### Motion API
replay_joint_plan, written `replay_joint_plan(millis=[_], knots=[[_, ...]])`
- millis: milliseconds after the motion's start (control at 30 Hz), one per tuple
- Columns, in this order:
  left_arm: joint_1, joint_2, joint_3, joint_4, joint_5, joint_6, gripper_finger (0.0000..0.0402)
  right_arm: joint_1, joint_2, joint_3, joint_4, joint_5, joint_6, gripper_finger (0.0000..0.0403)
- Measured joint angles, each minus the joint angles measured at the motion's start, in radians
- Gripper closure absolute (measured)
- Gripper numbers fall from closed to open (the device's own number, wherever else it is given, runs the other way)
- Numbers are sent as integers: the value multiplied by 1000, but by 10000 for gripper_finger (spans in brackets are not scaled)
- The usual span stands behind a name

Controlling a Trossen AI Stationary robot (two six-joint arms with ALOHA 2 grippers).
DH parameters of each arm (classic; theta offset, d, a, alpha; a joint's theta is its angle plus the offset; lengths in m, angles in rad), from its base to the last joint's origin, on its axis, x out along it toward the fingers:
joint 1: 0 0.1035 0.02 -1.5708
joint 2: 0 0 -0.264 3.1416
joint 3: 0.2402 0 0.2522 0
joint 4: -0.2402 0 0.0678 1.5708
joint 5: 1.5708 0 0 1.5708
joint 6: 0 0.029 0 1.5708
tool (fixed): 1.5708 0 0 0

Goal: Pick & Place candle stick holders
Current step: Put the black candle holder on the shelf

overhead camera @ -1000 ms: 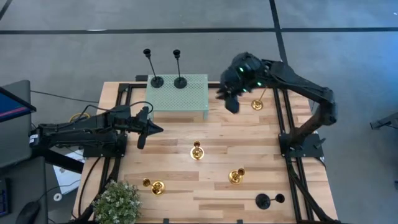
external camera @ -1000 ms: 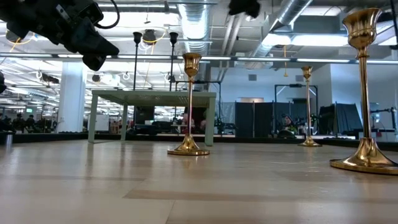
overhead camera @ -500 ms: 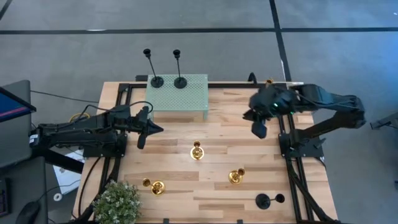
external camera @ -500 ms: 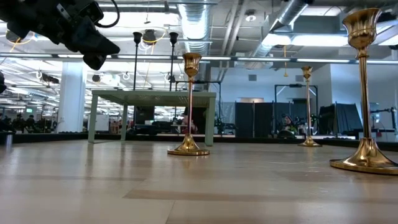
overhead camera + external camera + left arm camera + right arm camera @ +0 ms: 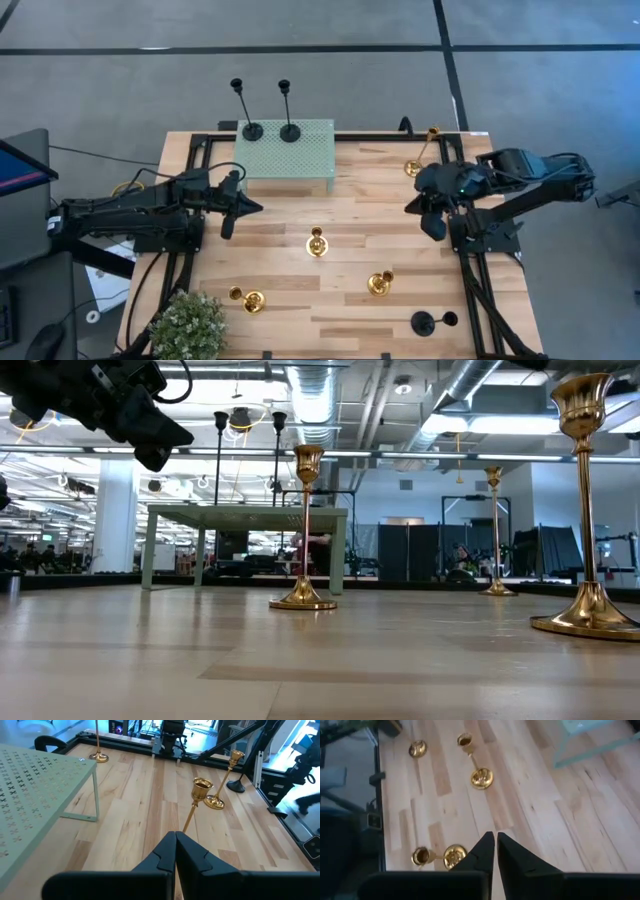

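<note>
The middle of the desk (image 5: 280,215) is mostly free, with only the gold holders (image 5: 317,243) standing apart there, while the green stand (image 5: 290,155) blocks the far edge.

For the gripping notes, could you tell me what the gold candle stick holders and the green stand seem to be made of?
The gold candle stick holders, such as the central one, look like polished metal, perhaps brass: their bases gleam. The green stand looks like painted perforated sheet metal with a matte finish, though plastic cannot be ruled out.
</note>
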State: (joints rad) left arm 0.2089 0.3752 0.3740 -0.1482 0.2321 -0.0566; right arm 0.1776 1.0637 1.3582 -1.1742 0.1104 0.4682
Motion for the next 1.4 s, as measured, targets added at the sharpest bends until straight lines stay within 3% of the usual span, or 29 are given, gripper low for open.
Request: replay_joint_plan(millis=[133,333,533,1033,1400], knots=[[0,0,0,2,0,0,394,-1,31,0,-2,15,54,401],[0,0,0,6,0,0,394,2,52,0,-133,-222,244,402],[0,0,0,11,0,0,394,68,57,1,-171,-345,420,402],[0,0,0,19,0,0,394,435,57,52,-160,-355,983,403],[0,0,0,27,0,0,394,614,126,53,-118,-353,1215,403]])
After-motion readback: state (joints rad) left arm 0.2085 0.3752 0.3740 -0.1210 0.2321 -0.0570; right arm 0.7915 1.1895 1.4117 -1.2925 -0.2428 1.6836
